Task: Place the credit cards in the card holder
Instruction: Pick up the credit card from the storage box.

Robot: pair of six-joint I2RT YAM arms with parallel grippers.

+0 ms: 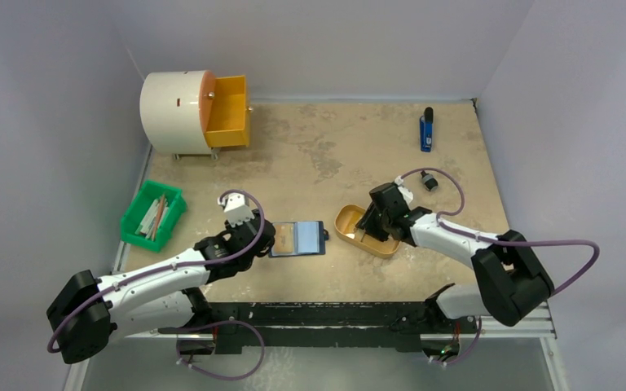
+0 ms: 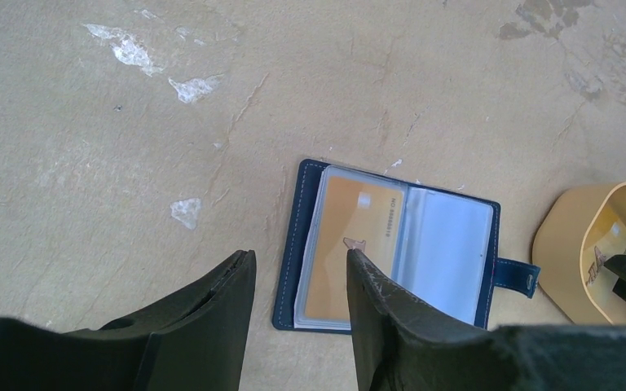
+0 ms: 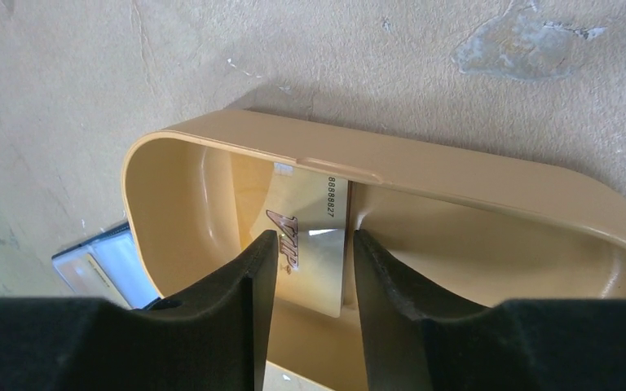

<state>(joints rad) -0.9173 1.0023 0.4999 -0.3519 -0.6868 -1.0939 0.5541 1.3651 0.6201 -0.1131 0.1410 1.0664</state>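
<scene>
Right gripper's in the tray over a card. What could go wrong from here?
1. The card seems to lean on the tray wall; the right gripper may slide it rather than pinch it.
2. The card holder lies unheld, the left gripper open above its edge; it may shift or fold during insertion.

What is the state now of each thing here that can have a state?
card holder: open, lying flat, a tan card in one pocket.
orange drawer: pulled out.
tray: holds a pale card.
left claw: open, empty, at the card holder's edge.
right claw: either side of the pale card; grip unclear.
</scene>
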